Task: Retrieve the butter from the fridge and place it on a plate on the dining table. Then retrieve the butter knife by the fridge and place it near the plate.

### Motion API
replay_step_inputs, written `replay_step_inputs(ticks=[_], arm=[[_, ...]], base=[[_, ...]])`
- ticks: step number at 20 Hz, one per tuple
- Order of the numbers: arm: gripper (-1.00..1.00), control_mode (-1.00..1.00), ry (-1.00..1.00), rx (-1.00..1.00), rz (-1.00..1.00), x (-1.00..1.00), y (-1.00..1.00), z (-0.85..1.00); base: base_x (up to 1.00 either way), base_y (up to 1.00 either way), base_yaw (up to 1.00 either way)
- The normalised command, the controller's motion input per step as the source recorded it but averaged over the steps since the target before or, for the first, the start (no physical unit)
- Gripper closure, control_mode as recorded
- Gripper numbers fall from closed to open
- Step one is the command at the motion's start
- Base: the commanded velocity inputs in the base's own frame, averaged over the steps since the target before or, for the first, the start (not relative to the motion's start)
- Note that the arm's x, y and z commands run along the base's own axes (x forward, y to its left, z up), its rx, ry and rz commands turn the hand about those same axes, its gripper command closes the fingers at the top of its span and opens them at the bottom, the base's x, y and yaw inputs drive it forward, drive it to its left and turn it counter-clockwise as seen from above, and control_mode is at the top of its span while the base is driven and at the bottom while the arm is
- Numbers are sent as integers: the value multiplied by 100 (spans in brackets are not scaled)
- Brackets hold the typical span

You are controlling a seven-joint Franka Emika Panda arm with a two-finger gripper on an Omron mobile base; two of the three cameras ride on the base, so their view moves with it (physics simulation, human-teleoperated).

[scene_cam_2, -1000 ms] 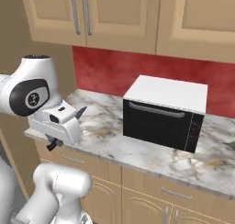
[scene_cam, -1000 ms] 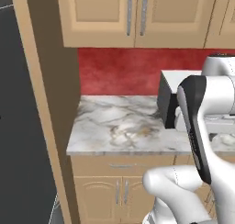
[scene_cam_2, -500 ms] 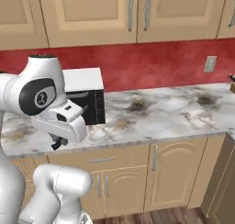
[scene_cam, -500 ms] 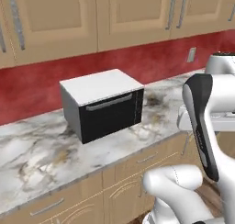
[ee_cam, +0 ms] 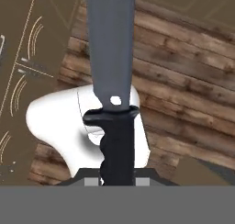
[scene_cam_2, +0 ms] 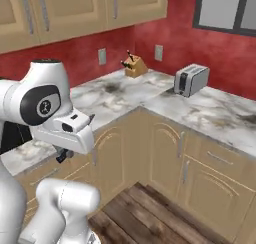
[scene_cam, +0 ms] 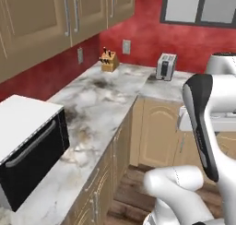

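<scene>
Pinched between the jaws of the gripper (ee_cam: pixel 118 181) is the black ribbed handle of the butter knife (ee_cam: pixel 111 48), as is shown in the hand view; its flat grey blade is seen running straight up from the black guard to the top of that view, above a wooden plank floor (ee_cam: pixel 183 94). In the right base view the gripper (scene_cam_2: pixel 62 155) is seen tucked low under the white hand, close in front of the arm, over the tan lower cabinets (scene_cam_2: pixel 150 153). A marble counter (scene_cam: pixel 99 104) is shown turning a corner beneath a red wall (scene_cam_2: pixel 175 43). On it, a black microwave with a white top (scene_cam: pixel 27 150) is seen at the near left of the left base view, a wooden knife block (scene_cam_2: pixel 135 66) is set against the wall near the corner, and a silver toaster (scene_cam_2: pixel 190 80) is placed on the run beyond the corner, well apart from the block. Tan upper cabinets (scene_cam: pixel 60 16) are hung above the counter, and a dark-framed window (scene_cam_2: pixel 227 10) is set in the wall above the toaster.
</scene>
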Motion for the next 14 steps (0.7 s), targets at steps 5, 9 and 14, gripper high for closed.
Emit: replay_step_inputs(ticks=[5,9,14], arm=[[100,100,0,0,0,0,0,0],[100,100,0,0,0,0,0,0],[100,100,0,0,0,0,0,0]], base=[[22,0,-97],[24,0,-96],[25,-10,-93]])
